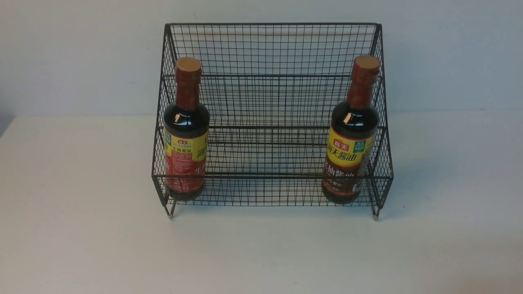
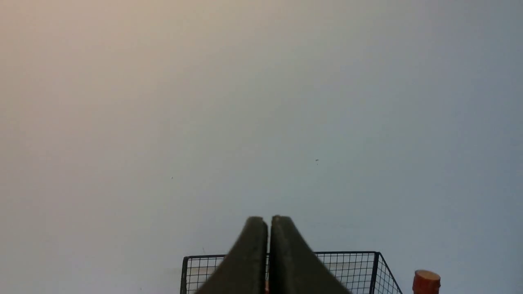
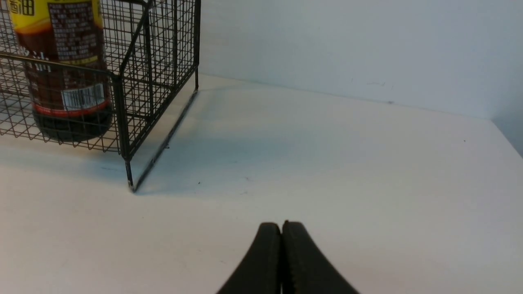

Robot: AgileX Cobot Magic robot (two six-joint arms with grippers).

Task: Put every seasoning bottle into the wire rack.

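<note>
Two dark seasoning bottles stand upright on the lowest step of the black wire rack [image 1: 269,102]: one bottle [image 1: 186,130] at its left end, the other bottle [image 1: 352,132] at its right end. Neither arm shows in the front view. My left gripper [image 2: 269,219] is shut and empty, raised, facing the wall above the wire rack [image 2: 355,265], with a tan bottle cap [image 2: 426,279] at the frame's edge. My right gripper [image 3: 281,223] is shut and empty, low over the table, apart from the wire rack [image 3: 155,61] and the right bottle [image 3: 67,73].
The rack stands on small feet [image 1: 171,213] on a white table [image 1: 81,224], backed against a pale wall [image 1: 81,53]. The table's right edge [image 3: 506,139] shows in the right wrist view.
</note>
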